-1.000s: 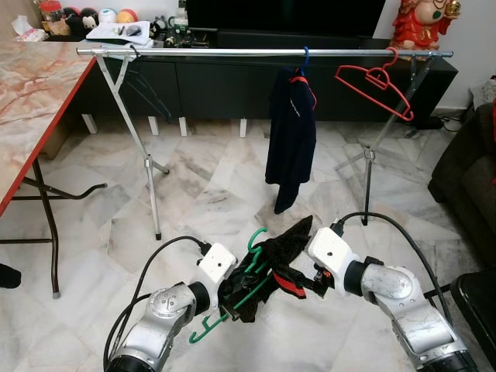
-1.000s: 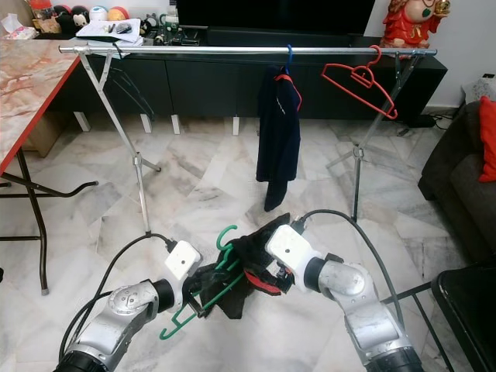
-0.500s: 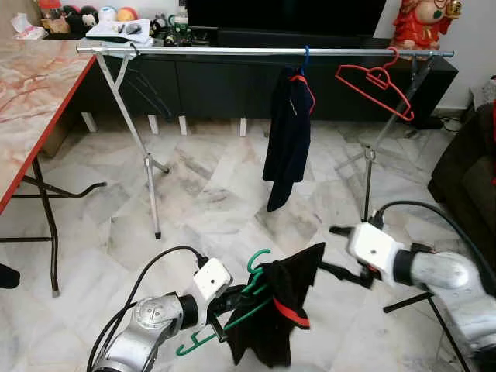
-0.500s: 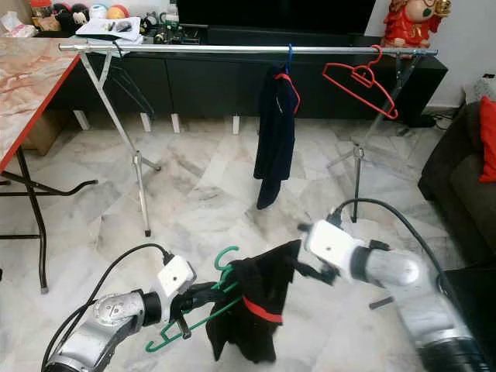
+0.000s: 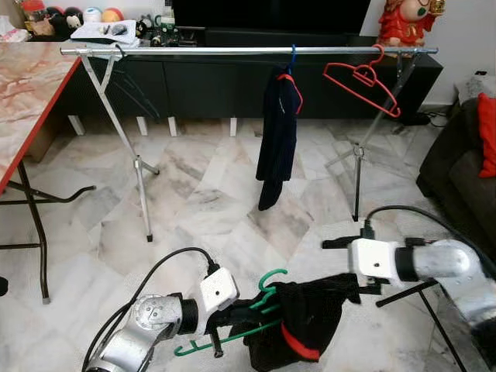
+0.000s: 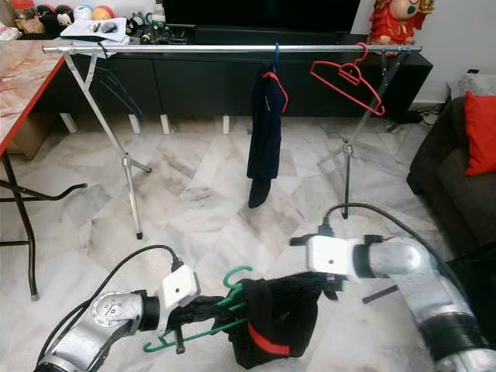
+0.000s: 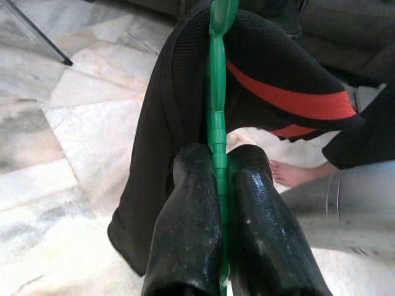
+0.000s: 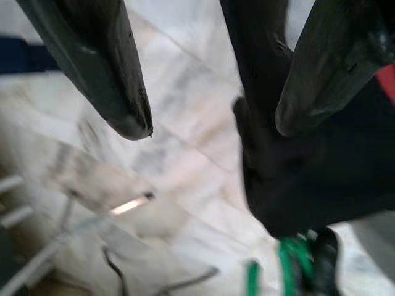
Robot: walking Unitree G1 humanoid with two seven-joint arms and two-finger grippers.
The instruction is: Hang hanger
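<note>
The green plastic hanger (image 5: 256,310) is low down in front of the robot, above the white marble floor (image 5: 209,209). A black cloth with a red stripe (image 5: 306,325) hangs over it. The left gripper (image 7: 217,185) has its two black fingers (image 7: 191,234) squeezed tight on the thin green bar of the hanger, as the left wrist view shows. The hanger's hook points up and away from the robot.

The right gripper (image 8: 213,120) is just beside the black cloth, at its right edge. Its fingers (image 8: 105,68) are spread apart and hold nothing. One finger is very near the cloth, but I cannot tell if it touches.

Farther off stands a long silver metal clothes rail (image 5: 232,51) on crossed legs. A dark blue shirt (image 5: 277,132) hangs on it from a blue hook, near the middle. A red hanger with nothing on it (image 5: 360,81) hangs tilted near the rail's right end. A counter with a marble top and red edge (image 5: 27,85) stands on the left. A dark sofa with a red cushion (image 5: 484,124) is on the right.
</note>
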